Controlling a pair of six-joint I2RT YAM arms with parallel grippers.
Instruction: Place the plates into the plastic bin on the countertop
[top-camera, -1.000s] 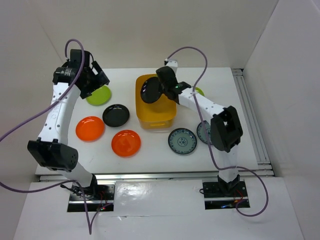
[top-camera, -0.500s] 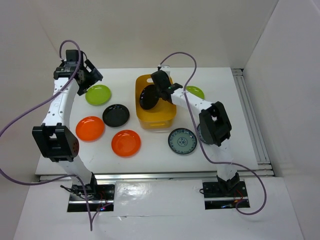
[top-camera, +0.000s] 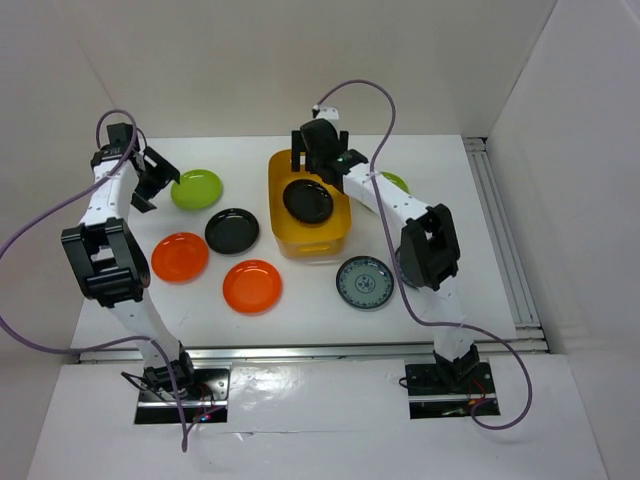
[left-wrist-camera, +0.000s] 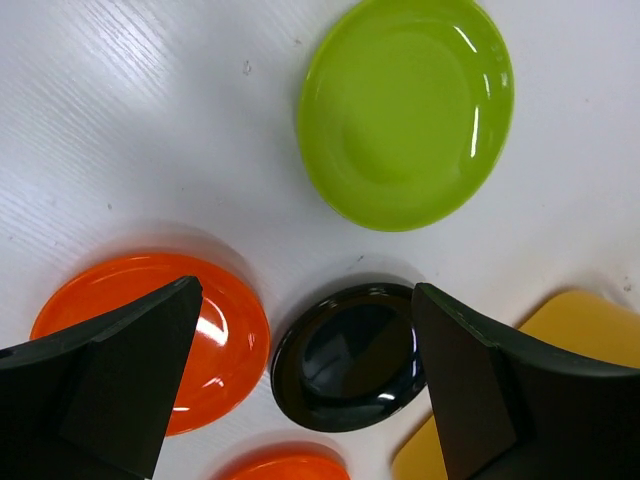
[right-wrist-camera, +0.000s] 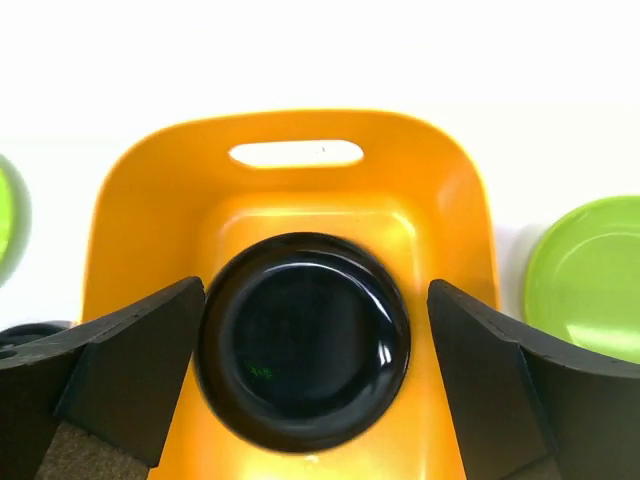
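Left gripper: fingers spread, empty, hanging over the countertop. A lime green plate lies ahead of it and a black plate just below its gap. Judged step: picking the next plate, which calls for a descent onto one rim. Plastic bin: a second black plate lies flat inside. Right gripper is directly above it, open and holding nothing.

A black plate sits inside the bin, between the end effector's spread fingers; a green plate lies right.
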